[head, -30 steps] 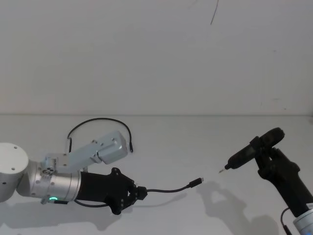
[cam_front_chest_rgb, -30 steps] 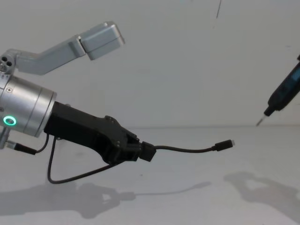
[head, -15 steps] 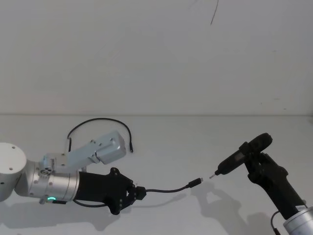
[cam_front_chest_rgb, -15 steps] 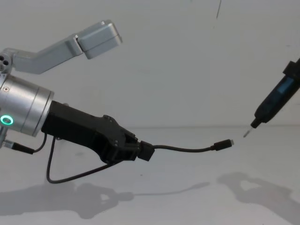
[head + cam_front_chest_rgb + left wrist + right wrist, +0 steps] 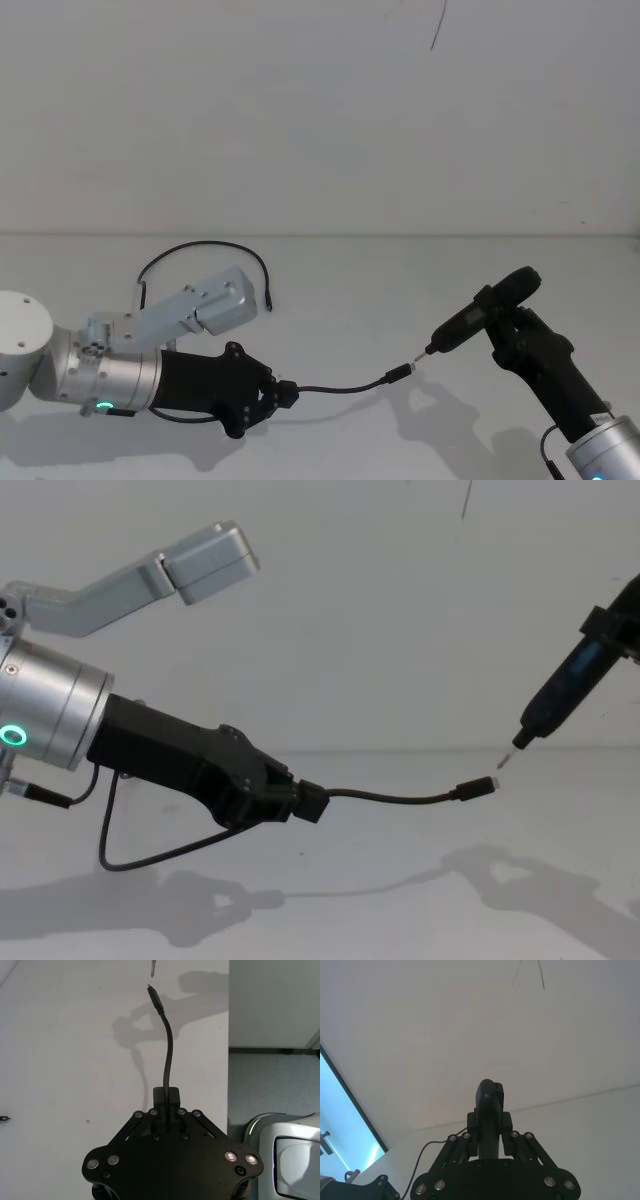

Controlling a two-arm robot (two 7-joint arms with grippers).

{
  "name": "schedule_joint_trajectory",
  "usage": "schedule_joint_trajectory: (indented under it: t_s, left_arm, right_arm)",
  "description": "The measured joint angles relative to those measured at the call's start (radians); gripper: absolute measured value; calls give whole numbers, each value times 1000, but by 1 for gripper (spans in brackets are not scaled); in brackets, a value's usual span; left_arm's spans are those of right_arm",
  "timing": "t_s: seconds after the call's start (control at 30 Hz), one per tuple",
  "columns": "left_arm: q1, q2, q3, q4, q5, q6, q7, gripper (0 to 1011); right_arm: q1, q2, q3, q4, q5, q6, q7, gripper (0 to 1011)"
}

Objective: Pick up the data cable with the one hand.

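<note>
My left gripper (image 5: 275,393) (image 5: 296,802) hangs low over the white table, shut on the data cable (image 5: 340,388) (image 5: 390,799). The fingers clamp the cable (image 5: 166,1097). The cable's free end juts right, ending in a small metal plug (image 5: 400,373) (image 5: 478,788) (image 5: 155,997). The cable's other part droops in a loop (image 5: 150,857) under the left wrist. On the right, my right gripper (image 5: 510,322) (image 5: 490,1135) is shut on a slim black pen-like tool (image 5: 475,315) (image 5: 560,695). The tool's metal tip (image 5: 421,356) (image 5: 503,761) hovers just beside the plug.
The data cable's other end (image 5: 205,246) lies in an arc on the table behind the left arm. A plain white wall (image 5: 320,120) backs the table. The left wrist view has the table's edge, with grey floor (image 5: 270,1085) beyond.
The right arm has swung left, carrying the pen-like tool's tip from well right of the plug to just beside it. The left gripper and cable have barely moved.
</note>
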Motion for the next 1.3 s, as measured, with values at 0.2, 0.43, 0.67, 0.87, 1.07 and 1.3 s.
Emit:
schedule_joint_trajectory:
  t_s: [0.2, 0.43, 0.67, 0.87, 1.07, 1.3]
  left_arm:
    - [0, 0, 0, 0, 0, 0, 0, 41]
    - [0, 1, 0, 0, 0, 0, 0, 41]
    - [0, 1, 0, 0, 0, 0, 0, 41]
    - [0, 1, 0, 0, 0, 0, 0, 41]
    - [0, 1, 0, 0, 0, 0, 0, 41]
    - [0, 1, 0, 0, 0, 0, 0, 41]
  right_arm:
    - [6, 4, -7, 6, 0, 0, -3, 263]
    - [10, 10, -14, 11, 0, -2, -7, 263]
    - [16, 16, -21, 18, 0, -8, -10, 263]
    - [21, 18, -28, 24, 5, -12, -11, 263]
    - [25, 19, -34, 28, 10, -16, -11, 263]
    - [26, 23, -38, 31, 16, -19, -13, 263]
